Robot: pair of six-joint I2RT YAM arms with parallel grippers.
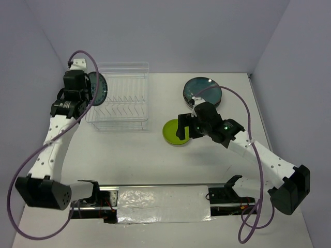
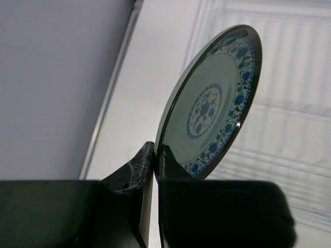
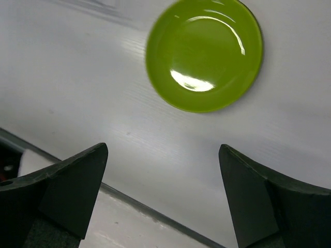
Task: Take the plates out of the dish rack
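A: Top view?
B: Left gripper [image 1: 87, 89] holds a blue-patterned plate [image 1: 99, 88] on edge at the dish rack's [image 1: 120, 98] left side. Green plate [image 1: 175, 132] lies flat right of the rack, with a dark teal plate [image 1: 202, 91] farther right. Right gripper [image 1: 182, 129] sits over the green plate.
A: Left wrist?
B: Jaws pinch the patterned plate's rim. Plate upright, rack behind it.
A: Right wrist?
B: Jaws spread wide above the table [image 3: 77, 77], green plate flat ahead of them.

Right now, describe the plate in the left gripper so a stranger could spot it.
Start at the dish rack, far left. At its left end the left gripper pinches a plate on edge. Its blue flower border sets it apart from the lime plate and teal plate.
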